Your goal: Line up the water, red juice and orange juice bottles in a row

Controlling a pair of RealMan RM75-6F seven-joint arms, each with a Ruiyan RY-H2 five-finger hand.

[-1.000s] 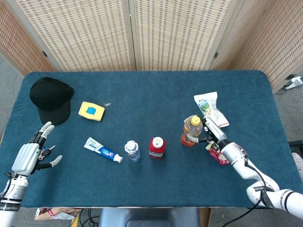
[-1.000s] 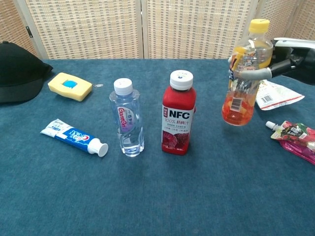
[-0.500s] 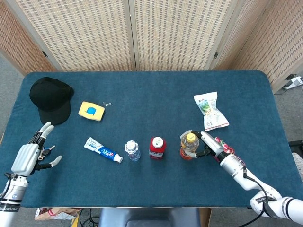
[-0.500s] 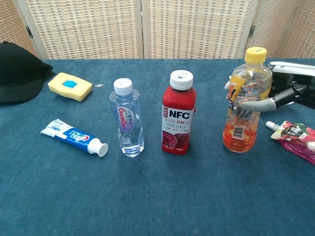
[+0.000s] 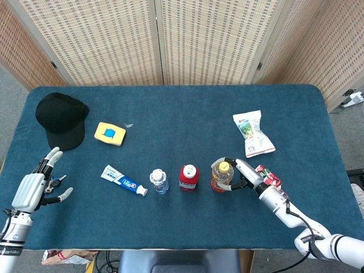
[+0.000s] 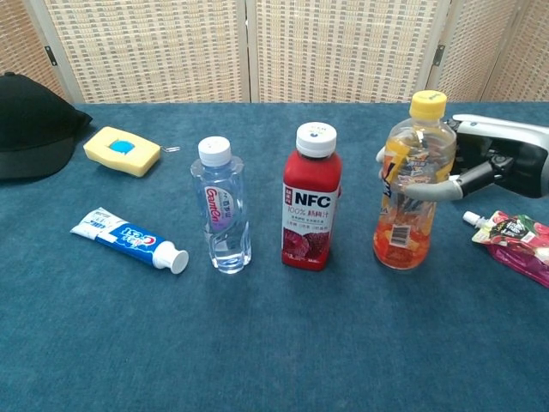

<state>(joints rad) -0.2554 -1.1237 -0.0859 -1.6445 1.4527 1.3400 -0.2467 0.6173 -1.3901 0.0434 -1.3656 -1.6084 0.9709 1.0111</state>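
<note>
Three bottles stand upright in a row near the table's front. The clear water bottle (image 5: 159,181) (image 6: 223,206) is leftmost. The red juice bottle (image 5: 188,178) (image 6: 310,199) with a white cap is in the middle. The orange juice bottle (image 5: 221,176) (image 6: 407,184) with a yellow cap is rightmost, a small gap from the red one. My right hand (image 5: 245,177) (image 6: 480,168) grips the orange juice bottle from its right side, fingers wrapped around its middle. My left hand (image 5: 35,188) hangs open at the table's front left, holding nothing.
A toothpaste tube (image 5: 123,180) (image 6: 129,239) lies left of the water bottle. A yellow sponge (image 5: 110,133) (image 6: 123,150) and a black cap (image 5: 61,118) (image 6: 30,124) are at the back left. A white snack packet (image 5: 252,133) and a red pouch (image 5: 266,176) (image 6: 515,241) lie by my right hand.
My right hand has carried the orange juice bottle left and toward the front, setting it down beside the red juice bottle. The left hand has not moved.
</note>
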